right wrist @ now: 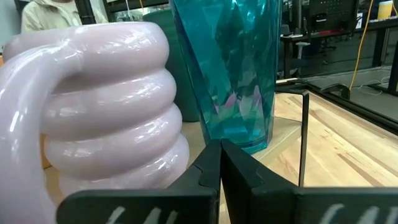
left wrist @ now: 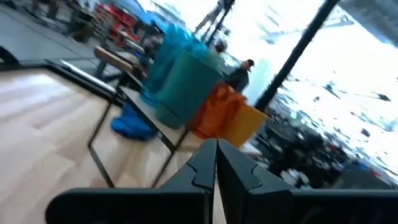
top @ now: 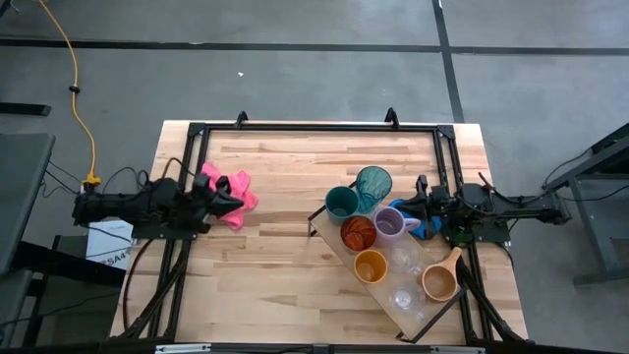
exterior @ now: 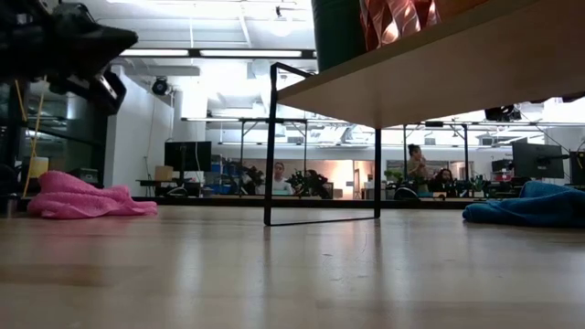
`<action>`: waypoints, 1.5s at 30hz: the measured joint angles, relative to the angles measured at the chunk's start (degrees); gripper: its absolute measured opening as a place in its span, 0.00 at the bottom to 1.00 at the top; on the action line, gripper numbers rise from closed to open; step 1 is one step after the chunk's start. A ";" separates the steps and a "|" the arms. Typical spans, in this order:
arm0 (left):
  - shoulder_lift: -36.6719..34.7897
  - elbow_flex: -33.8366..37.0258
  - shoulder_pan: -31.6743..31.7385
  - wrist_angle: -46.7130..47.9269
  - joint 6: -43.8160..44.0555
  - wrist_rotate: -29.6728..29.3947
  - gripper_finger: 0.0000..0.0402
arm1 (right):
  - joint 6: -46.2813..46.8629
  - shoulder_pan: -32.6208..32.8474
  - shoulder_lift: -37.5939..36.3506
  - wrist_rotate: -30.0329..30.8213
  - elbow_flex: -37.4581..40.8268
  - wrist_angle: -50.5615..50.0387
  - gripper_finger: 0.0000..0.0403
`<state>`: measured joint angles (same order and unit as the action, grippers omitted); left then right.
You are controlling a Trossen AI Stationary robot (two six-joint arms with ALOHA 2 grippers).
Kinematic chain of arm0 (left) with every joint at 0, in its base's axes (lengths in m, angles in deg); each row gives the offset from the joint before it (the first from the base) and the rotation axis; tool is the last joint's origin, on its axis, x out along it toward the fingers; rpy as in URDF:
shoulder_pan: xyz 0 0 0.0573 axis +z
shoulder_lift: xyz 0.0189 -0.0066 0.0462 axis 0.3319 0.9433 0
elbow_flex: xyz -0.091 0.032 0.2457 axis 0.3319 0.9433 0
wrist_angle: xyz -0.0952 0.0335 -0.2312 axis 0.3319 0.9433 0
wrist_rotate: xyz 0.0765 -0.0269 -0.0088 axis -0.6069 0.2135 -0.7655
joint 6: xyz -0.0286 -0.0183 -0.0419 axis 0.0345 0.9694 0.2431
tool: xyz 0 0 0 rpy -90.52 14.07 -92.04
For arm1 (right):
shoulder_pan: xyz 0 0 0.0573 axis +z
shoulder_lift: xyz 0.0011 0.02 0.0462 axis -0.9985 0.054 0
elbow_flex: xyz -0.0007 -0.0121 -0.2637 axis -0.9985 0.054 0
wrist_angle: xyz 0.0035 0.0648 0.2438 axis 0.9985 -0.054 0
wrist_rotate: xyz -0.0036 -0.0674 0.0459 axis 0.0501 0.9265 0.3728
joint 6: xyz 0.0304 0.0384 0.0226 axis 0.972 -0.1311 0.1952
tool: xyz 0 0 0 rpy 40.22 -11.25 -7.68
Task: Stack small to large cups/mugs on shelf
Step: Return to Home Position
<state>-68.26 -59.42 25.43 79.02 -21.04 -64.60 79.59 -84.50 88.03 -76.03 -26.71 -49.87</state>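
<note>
Over at the table's 4 o'clock the cups (top: 371, 265) crowd the shelf (top: 385, 288), and the right gripper (right wrist: 219, 144), pinched shut on nothing, sits just beside the purple mug (right wrist: 106, 106), so a sloppy pull-back could clip it; left gripper (left wrist: 216, 144), also clenched empty, waits at 9 o'clock.

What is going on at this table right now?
Nobody is holding anything at this moment. The cups and mugs all stand on the shelf, from the teal tumbler to the tan mug. The left tool hangs shut and empty above the pink cloth. The right tool, also shut and empty, is close beside the purple mug.
</note>
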 joint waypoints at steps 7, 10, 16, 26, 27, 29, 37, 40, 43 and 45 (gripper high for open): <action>0.01 0.08 -5.58 2.17 -0.48 0.42 0.00 | 0.01 -0.01 0.76 0.00 0.00 0.00 0.00; 0.02 0.08 -5.87 6.29 -6.69 0.93 0.01 | 0.00 -0.01 0.89 0.01 0.00 0.02 0.00; 0.01 0.08 -6.10 7.61 -25.00 -0.89 0.00 | 0.00 -0.01 0.88 0.00 0.00 0.00 0.00; 0.51 0.08 -6.05 7.54 -19.34 -1.73 0.00 | 0.01 -0.01 0.88 0.02 0.00 0.00 0.00; 1.03 0.08 -6.05 7.52 -19.34 -1.73 0.00 | 0.01 -0.01 0.88 0.02 0.00 0.00 0.00; 1.23 0.08 -6.05 7.74 -19.34 -1.73 0.00 | 0.01 -0.01 0.88 0.02 0.00 0.00 0.00; 1.35 0.08 -6.05 7.64 -19.32 -1.75 0.00 | 0.00 -0.01 0.88 0.02 0.00 0.00 0.00; 1.35 0.08 -6.05 7.64 -19.32 -1.75 0.01 | 0.00 -0.01 0.88 0.02 0.00 0.00 0.00; 1.35 0.08 -6.05 7.61 -19.32 -1.75 0.01 | 0.00 -0.01 0.88 0.02 0.00 0.00 0.00; 1.35 0.08 -6.05 7.61 -19.30 -1.75 0.00 | 0.00 -0.01 0.88 0.02 0.00 0.00 0.00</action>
<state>-66.91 -59.34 19.37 86.63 -40.34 -66.35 79.59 -84.51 88.91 -76.01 -26.71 -49.87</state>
